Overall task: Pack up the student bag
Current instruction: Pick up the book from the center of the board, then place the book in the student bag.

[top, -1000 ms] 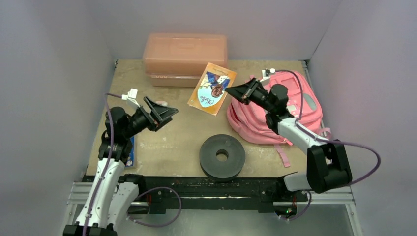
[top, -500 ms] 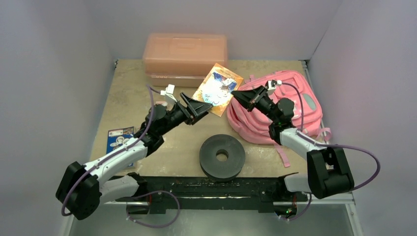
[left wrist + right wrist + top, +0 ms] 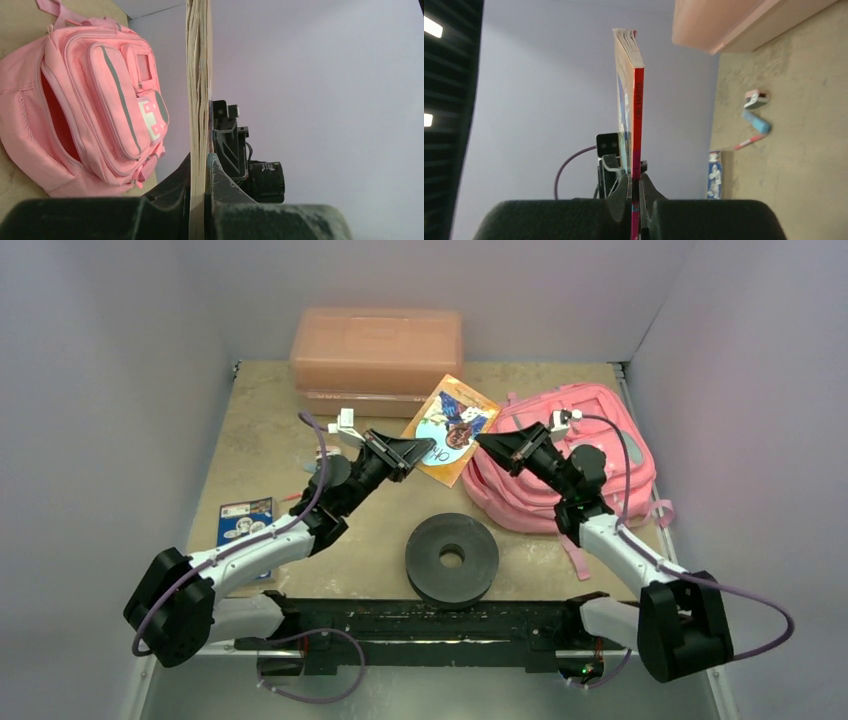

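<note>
**While a Book Is Gripped From Both Sides, the Bag Lies at the Right**

Where the tan table (image 3: 260,430) runs toward the far right corner, the student bag (image 3: 510,490) is laid flat with its front pockets and grey trim turned upward. In the left wrist view its main zip is seen gaping, with red lining shown inside. A salmon-pink plastic box (image 3: 376,345) is set against the back wall, left of the bag. A black disc (image 3: 452,557) with a centre hole is placed near the front edge, between the two arms.

A book (image 3: 451,428) with a colourful cover is held just left of the bag. Its page edge is clamped by the left gripper (image 3: 412,452), and its red spine is pinched by the right gripper (image 3: 488,443); both jaws are drawn narrow onto it.

A small blue booklet (image 3: 245,522) is seen by the left edge. Further in, a small white-and-pink item (image 3: 755,98), a blue tube (image 3: 755,121) and a red pen (image 3: 744,145) are scattered near one another.
</note>
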